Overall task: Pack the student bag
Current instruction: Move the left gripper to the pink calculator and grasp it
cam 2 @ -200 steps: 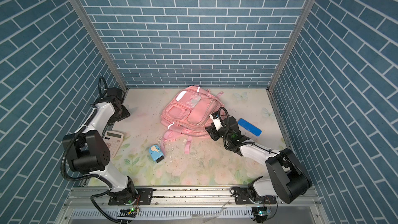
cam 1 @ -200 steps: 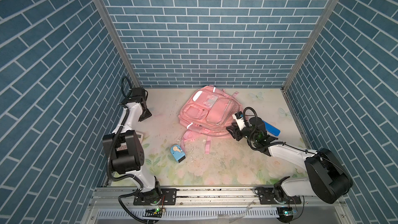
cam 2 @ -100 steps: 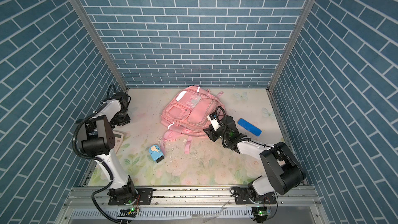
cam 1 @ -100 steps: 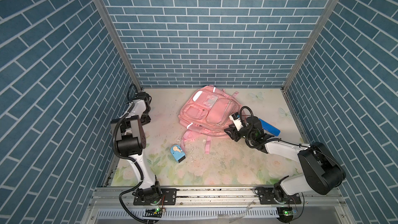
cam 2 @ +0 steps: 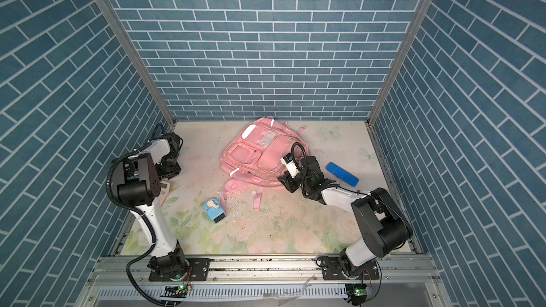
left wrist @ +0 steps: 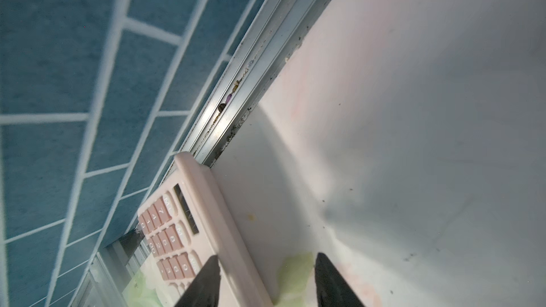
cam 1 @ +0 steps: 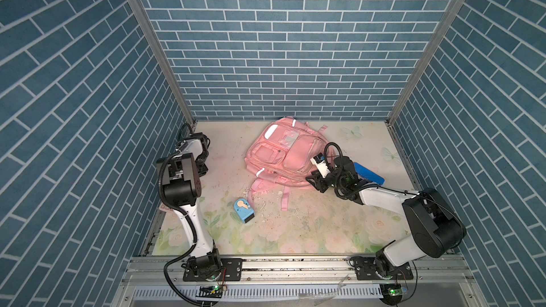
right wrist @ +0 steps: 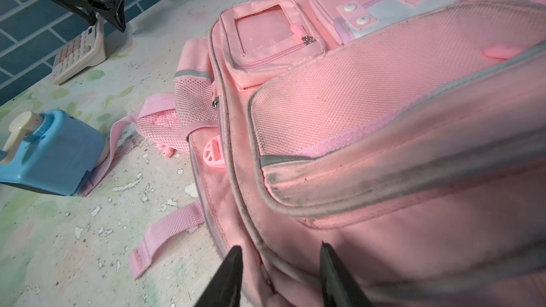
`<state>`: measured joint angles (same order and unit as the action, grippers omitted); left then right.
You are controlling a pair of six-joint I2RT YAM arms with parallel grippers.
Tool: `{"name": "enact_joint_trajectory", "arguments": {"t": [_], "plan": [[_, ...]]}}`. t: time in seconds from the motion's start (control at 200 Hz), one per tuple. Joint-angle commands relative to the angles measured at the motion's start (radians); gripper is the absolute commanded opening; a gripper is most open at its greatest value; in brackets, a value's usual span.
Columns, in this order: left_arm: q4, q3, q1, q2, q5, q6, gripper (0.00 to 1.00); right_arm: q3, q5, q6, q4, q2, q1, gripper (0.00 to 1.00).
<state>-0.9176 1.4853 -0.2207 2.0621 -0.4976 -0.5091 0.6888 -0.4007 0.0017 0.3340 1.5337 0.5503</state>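
Got student bag (cam 1: 285, 158) lying flat, front up, back-middle of tabletop (cam 1: 310, 225). Runs approx back-to-front w/ slight slant, top end toward back wall, straps (cam 1: 283, 202) trailing nearward. Got right pincer (right wrist: 280, 246) apart, straddling bag's near-right seam. Same w/ left pincer (left wrist: 266, 256): apart, at edge of pink calc (left wrist: 165, 231).

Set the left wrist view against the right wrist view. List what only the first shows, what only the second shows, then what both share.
Left wrist only: the metal rail under the wall, and legible digits on the calculator keys. Right wrist only: the student bag, its loose strap, a blue box with a cream crank, and the right gripper, jaws apart over the bag's edge. Both: the calculator, the left gripper at it, the blue brick wall and the floral table.
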Motion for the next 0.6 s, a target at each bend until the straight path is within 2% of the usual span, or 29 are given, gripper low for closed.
{"name": "enact_joint_trajectory", "arguments": {"t": [0.0,0.195,0.395,0.455,0.52,0.595], "plan": [[-0.008,-0.016,-0.011,0.027,-0.027,-0.026,0.5,0.028,-0.027,-0.051,-0.031,0.023,-0.003,0.43],[0.006,-0.061,-0.011,0.009,-0.03,-0.017,0.46,0.042,-0.037,-0.055,-0.042,0.043,-0.003,0.42],[0.028,-0.113,-0.011,-0.018,0.004,-0.02,0.39,0.071,-0.049,-0.061,-0.068,0.068,-0.003,0.4],[0.038,-0.123,-0.009,-0.029,0.029,-0.019,0.36,0.075,-0.048,-0.067,-0.077,0.068,-0.003,0.4],[0.043,-0.134,-0.005,-0.044,0.05,-0.017,0.28,0.072,-0.046,-0.067,-0.078,0.065,-0.003,0.4],[0.048,-0.141,0.005,-0.064,0.072,-0.012,0.26,0.068,-0.046,-0.066,-0.076,0.066,-0.003,0.4]]}}
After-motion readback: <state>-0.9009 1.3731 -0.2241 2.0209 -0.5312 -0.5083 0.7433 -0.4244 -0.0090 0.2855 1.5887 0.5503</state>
